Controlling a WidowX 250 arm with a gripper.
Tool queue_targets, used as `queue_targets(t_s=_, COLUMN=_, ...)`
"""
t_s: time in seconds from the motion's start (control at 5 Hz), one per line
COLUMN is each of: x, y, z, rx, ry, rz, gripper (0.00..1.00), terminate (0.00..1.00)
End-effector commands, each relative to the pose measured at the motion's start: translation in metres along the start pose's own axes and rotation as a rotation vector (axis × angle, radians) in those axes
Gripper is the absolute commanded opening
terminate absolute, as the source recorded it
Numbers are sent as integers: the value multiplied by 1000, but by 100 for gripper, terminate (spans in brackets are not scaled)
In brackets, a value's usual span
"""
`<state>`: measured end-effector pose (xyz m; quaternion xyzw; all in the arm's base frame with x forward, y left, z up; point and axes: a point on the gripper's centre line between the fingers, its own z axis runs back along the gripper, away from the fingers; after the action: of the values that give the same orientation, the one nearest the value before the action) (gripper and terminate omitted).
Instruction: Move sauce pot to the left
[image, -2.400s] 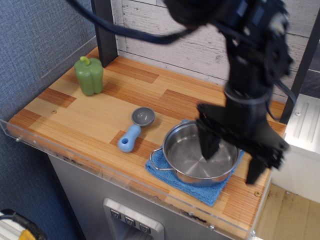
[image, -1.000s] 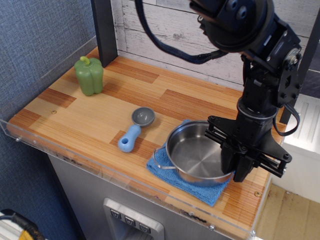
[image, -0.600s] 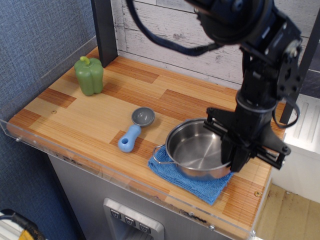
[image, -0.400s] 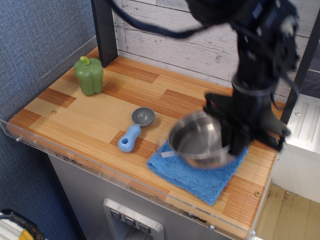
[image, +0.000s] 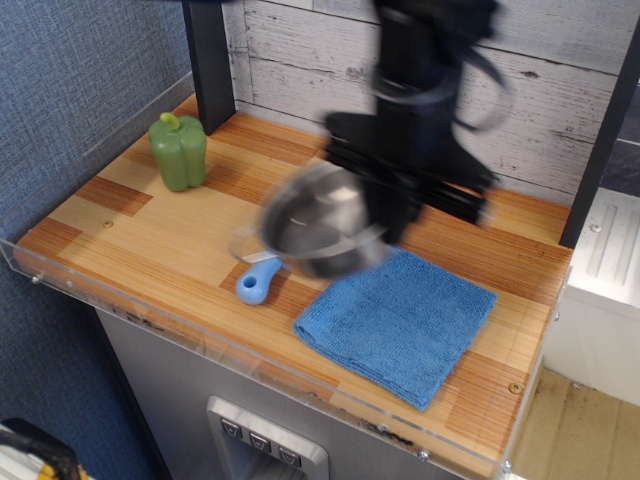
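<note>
The carry is under way: the sauce pot (image: 318, 232) hangs in the air, blurred by motion, above the wooden surface (image: 150, 235) and just left of the blue cloth (image: 400, 318), which lies bare. The hand (image: 385, 215) is clenched on the sauce pot at its right rim; the black fingers reach down from the arm onto that edge, though the blur makes it impossible to tell exactly how the fingers sit on the rim. The pot spreads out to the left of the hand and looks slightly tilted, with one thin wire handle showing at its left edge.

Taking the cloth as landmark, the pot is just past its upper-left corner and partly hides the blue scoop (image: 259, 281), whose handle pokes out below the pot's near edge. The green pepper (image: 179, 151) stands well to the left of the cloth, near the back-left corner of the surface.

By my judgement the transfer is about midway. The next move calls for bringing the pot further left, clear of the scoop, onto the bare wood between scoop and pepper, lowering it until its base sits flat, and only then loosening the grip. Setting it down here would risk landing on the scoop.
</note>
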<state>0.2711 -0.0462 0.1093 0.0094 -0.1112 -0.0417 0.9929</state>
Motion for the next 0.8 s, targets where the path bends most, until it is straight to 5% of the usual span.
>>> queue_targets(t_s=0.0, x=-31, y=59, z=18, rx=43, ry=-12, rz=138, gripper=0, terminate=0)
queue_targets(t_s=0.4, x=-33, y=103, z=-4, rx=80, ry=29, rz=164, gripper=0, terminate=0)
queue_targets(t_s=0.6, x=-17, y=119, z=-20, rx=101, ry=-28, rz=81, gripper=0, terminate=0)
